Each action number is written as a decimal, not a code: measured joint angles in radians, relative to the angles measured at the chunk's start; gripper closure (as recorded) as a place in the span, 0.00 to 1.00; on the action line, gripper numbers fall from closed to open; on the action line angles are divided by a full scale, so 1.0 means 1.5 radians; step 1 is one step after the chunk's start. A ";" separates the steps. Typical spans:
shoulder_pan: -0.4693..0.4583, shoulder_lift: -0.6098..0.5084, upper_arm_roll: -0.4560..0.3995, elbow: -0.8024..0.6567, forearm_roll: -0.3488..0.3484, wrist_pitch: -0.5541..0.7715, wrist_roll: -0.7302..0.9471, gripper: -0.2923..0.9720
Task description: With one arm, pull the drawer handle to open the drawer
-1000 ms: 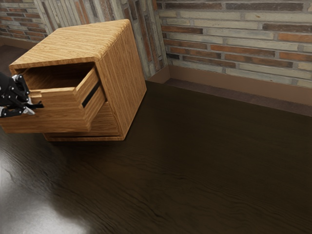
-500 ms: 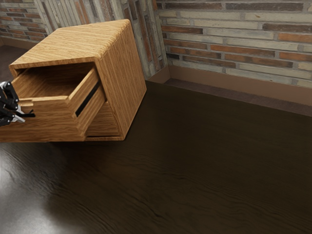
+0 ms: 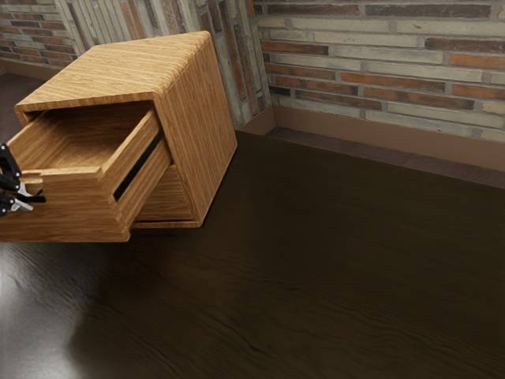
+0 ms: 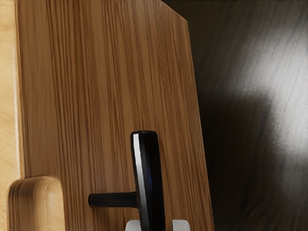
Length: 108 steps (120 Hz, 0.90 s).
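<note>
A wooden cabinet (image 3: 134,71) stands on the floor at the exterior view's left. Its upper drawer (image 3: 71,201) is pulled well out, and the inside looks empty. My black gripper (image 3: 17,196) is at that view's left edge, against the drawer's front. In the wrist view the drawer front (image 4: 96,96) is close up, with its black bar handle (image 4: 147,178) standing off it on a short post. Two pale fingertips (image 4: 180,224) sit on either side of the bar's near end, so the gripper is shut on the handle.
Below the open drawer is a lower drawer (image 3: 166,201), which sits flush in the cabinet. A brick wall (image 3: 379,63) with a brown baseboard runs behind. Dark glossy floor (image 3: 316,276) stretches to the exterior view's right and front.
The drawer has slid further out of the cabinet toward the exterior view's left. My gripper has moved left with it, still holding the handle.
</note>
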 joint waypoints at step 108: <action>0.013 0.382 -0.132 0.599 -0.079 -0.357 -0.013 0.47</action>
